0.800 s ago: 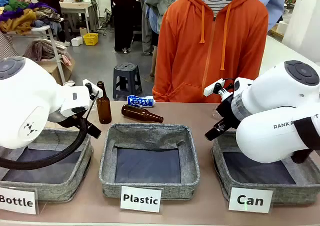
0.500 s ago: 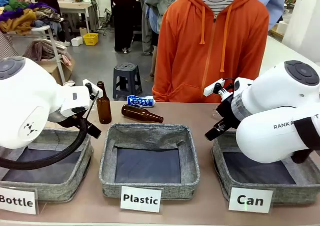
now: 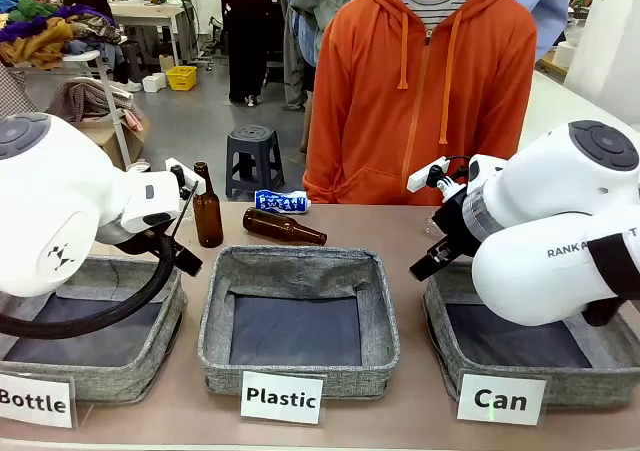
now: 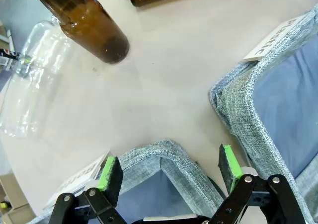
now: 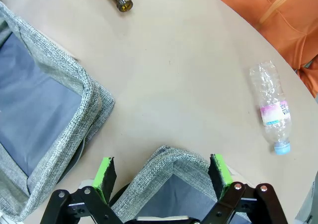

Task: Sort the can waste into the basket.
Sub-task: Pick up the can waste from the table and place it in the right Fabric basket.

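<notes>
2 arms hunched low over the counter (image 3: 400,236): left gripper (image 4: 169,154) wide open, empty, hovering over a Bottle basket (image 4: 144,157) corner; blue can (image 3: 281,202), crushed, lies at the counter's far edge near a brown bottle (image 3: 283,227); right gripper (image 5: 161,159) wide open, empty, over a Can basket (image 3: 580,389) corner.

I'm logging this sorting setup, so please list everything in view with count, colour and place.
Square fabric baskets: three, grey with dark lining, row along the near edge: Bottle basket, Plastic basket, Can basket.
Glass bottles: two, brown, behind the baskets: upright bottle, lying bottle.
Crushed metal can: one, blue with white lettering, far edge near the person.
Clear plastic bottles: two, transparent: left-side bottle beside the upright one, pink-labelled bottle near the person's side.
Person: one, orange hoodie, far side.
Left gripper: black with green pads, open, over the Bottle basket's corner.
Right gripper: same colours, open, over the Can basket's corner.
</notes>
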`<act>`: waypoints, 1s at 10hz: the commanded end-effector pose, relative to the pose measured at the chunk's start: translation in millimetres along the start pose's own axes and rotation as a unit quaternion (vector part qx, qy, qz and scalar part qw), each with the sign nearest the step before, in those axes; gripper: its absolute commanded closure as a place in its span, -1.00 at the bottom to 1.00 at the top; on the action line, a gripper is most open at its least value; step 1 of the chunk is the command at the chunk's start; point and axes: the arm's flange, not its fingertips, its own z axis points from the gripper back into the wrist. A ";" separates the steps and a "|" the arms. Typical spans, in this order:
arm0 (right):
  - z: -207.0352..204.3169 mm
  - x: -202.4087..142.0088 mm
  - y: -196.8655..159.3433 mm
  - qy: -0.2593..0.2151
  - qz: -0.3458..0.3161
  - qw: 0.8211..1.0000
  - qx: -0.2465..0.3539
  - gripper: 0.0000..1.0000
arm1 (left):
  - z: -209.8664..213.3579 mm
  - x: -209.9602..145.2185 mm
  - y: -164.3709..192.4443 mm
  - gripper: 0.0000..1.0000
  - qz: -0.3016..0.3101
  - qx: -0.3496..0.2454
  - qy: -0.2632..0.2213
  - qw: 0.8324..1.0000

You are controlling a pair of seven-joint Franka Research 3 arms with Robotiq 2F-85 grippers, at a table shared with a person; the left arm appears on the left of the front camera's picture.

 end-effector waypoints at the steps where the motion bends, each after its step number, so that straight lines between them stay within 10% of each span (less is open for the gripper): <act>1: 0.0 0.0 -0.1 0.000 0.000 1.000 0.000 -1.00 | 0.0 0.0 -0.1 -1.00 0.000 0.000 0.000 1.000; 7: 0.0 0.0 0.0 0.000 0.000 1.000 0.000 -1.00 | 0.0 0.0 0.0 -1.00 0.000 0.000 0.000 1.000; 10: 100.0 26.5 -15.6 0.001 -0.085 0.991 0.104 -1.00 | 125.1 32.4 -16.7 -1.00 0.091 -0.126 0.005 0.988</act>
